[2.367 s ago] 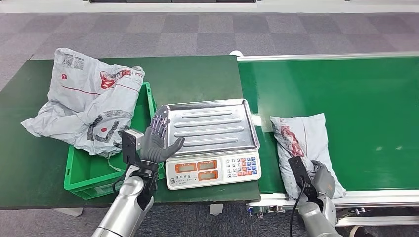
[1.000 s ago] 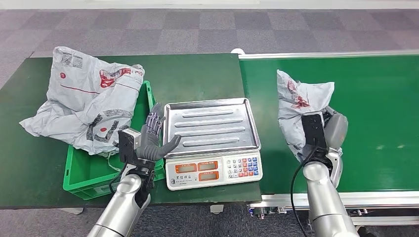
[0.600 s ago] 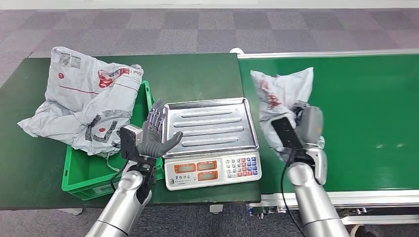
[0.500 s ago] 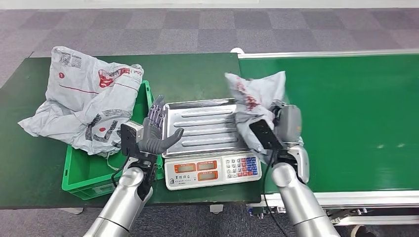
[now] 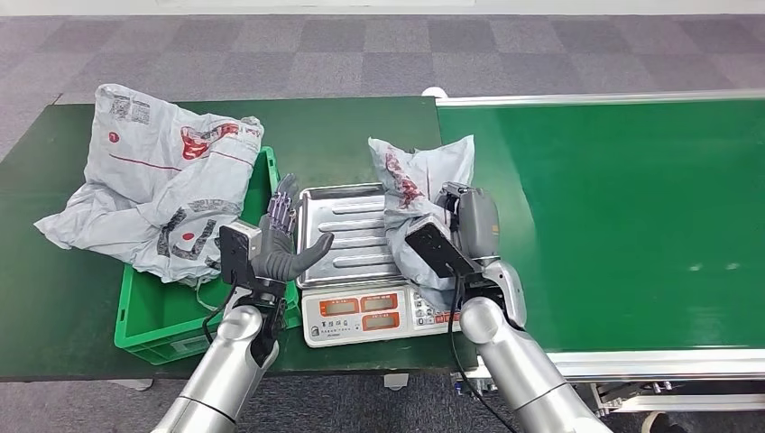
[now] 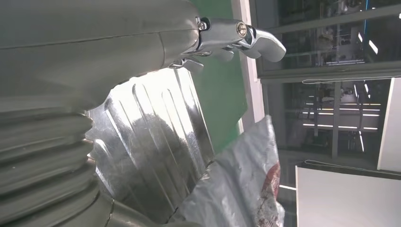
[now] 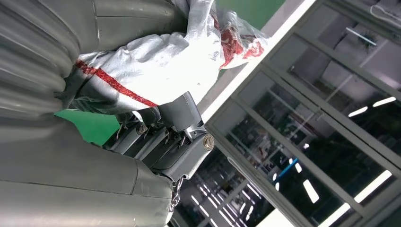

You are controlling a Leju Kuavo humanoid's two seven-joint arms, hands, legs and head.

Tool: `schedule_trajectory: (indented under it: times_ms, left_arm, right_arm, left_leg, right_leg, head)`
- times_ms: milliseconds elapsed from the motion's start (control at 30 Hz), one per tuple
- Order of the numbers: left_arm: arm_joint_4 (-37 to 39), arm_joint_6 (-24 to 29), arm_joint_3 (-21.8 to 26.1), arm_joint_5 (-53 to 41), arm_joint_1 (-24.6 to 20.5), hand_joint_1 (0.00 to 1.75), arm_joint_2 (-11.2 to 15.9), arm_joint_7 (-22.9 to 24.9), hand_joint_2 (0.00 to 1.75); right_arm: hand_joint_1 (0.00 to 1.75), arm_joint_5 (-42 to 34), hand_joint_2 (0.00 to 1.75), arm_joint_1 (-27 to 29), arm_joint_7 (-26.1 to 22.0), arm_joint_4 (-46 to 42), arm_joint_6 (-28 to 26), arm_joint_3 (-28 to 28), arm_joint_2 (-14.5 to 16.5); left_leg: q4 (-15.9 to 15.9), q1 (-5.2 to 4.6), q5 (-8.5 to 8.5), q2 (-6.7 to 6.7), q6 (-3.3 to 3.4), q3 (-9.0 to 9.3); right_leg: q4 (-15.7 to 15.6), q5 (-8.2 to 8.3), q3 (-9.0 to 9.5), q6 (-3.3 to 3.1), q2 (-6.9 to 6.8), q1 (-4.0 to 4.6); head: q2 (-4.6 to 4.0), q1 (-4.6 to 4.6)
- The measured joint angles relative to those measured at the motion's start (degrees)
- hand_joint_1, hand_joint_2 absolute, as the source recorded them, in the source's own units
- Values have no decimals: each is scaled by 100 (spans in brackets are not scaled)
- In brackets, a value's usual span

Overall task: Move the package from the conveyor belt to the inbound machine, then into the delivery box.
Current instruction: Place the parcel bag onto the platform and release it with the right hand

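Two silver arms, smooth and tubular. A black camera box sits at each wrist, with a thin black cable looping down along the forearm. The left hand [image 5: 281, 250] is dark grey with purplish fingers. The right hand [image 5: 471, 224] has a dark grey ribbed cover and bright screws at the knuckles.
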Motion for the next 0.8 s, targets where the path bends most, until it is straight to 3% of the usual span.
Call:
schedule_trajectory:
  times_ms: [67,467,800]
  left_arm:
    - [4,20,0,0,1,0,1,4,175]
    - [17,64,0,-1,17,0,47,14,175]
    - [17,73,0,-2,15,0,82,14,175]
  right_arm:
    - [0,-138,175,1,22,2,89,16,7]
    - [0,-2106,175,-166,-139,28,1798,-128,-2]
    - [0,-2321,175,-299,-160,81,2005,-337,-32]
  left_leg:
    - [0,0,0,0,0,0]
    - [0,0,1,2,-1,0]
    - [0,0,1,2,-1,0]
  right_leg:
    - [0,0,-1,0,0,2]
    - [0,1,-3,-1,1,5]
    - [0,1,-3,-1,1,5]
  head:
    - [0,0]
    - [0,-1]
    - [0,-1]
